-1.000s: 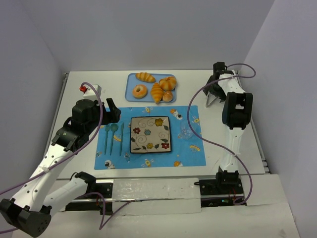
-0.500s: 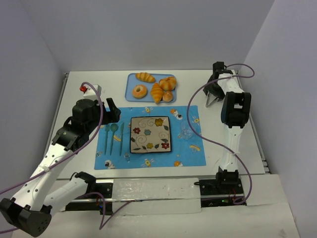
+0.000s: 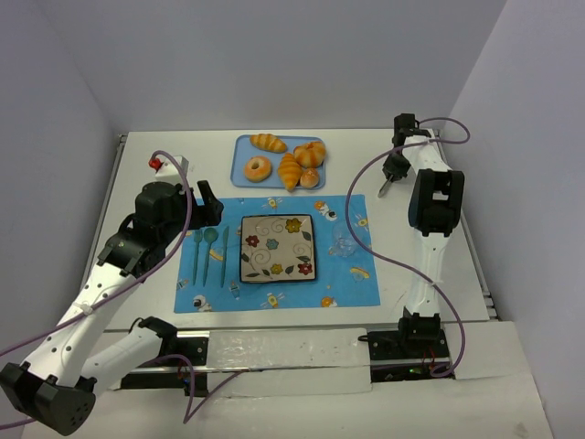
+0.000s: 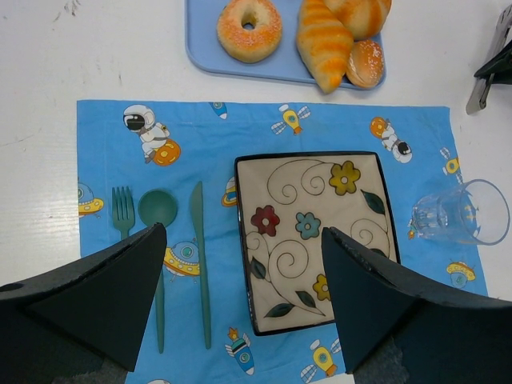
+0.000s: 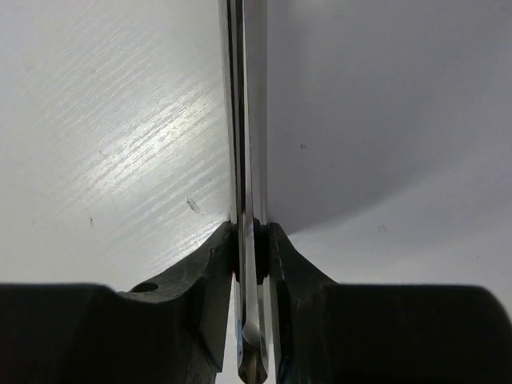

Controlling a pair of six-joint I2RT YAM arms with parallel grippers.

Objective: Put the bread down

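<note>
The bread [image 3: 310,177] is a small golden bun at the near right corner of the blue tray [image 3: 239,163]; in the left wrist view the bread [image 4: 365,62] lies beside a striped croissant [image 4: 322,40]. My right gripper [image 3: 391,174] is at the back right of the table, well to the right of the tray. It is shut on thin metal tongs [image 5: 250,120], whose two blades are pressed together between my right gripper's [image 5: 252,232] jaws. The tongs' tip [image 3: 383,189] points toward the table. My left gripper [image 4: 242,234] hangs open and empty above the table, left of the flowered plate [image 4: 352,216].
A blue placemat [image 3: 352,283] holds the square plate [image 3: 277,247], teal cutlery [image 3: 210,251] on its left and a clear glass [image 3: 343,245] on its right. The tray also carries a donut [image 3: 258,168], a scored round bun [image 3: 312,153] and another croissant [image 3: 268,142]. A small red-and-white object [image 3: 164,165] sits at the back left.
My right gripper has closed from open onto the tongs, squeezing their blades together. The left arm has stayed where it was.
</note>
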